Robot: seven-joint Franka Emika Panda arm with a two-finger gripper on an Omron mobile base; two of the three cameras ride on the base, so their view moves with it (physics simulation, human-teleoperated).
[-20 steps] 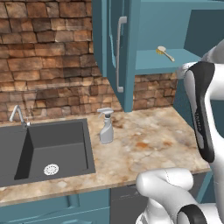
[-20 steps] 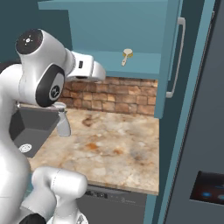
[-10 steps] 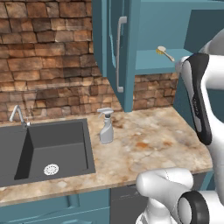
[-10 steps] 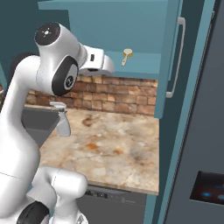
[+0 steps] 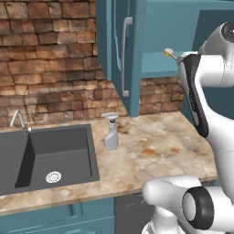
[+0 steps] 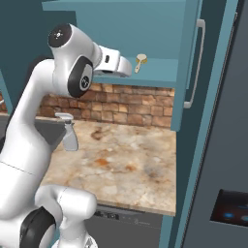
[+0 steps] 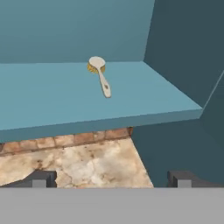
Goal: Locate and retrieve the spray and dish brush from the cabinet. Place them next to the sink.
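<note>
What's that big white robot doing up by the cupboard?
It is fetching cleaning things to put beside the sink. The spray already stands on the counter next to it. The dish brush lies on the shelf of the open cabinet, and the robot's pincer is open in front of the shelf, not touching the brush.

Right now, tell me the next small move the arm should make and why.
Probably push the open claw forward and a little up, toward the dish brush. The spray already stands on the counter beside the sink, while the brush lies on the cabinet shelf, ahead of the claw and untouched, handle pointing out toward it.
</note>
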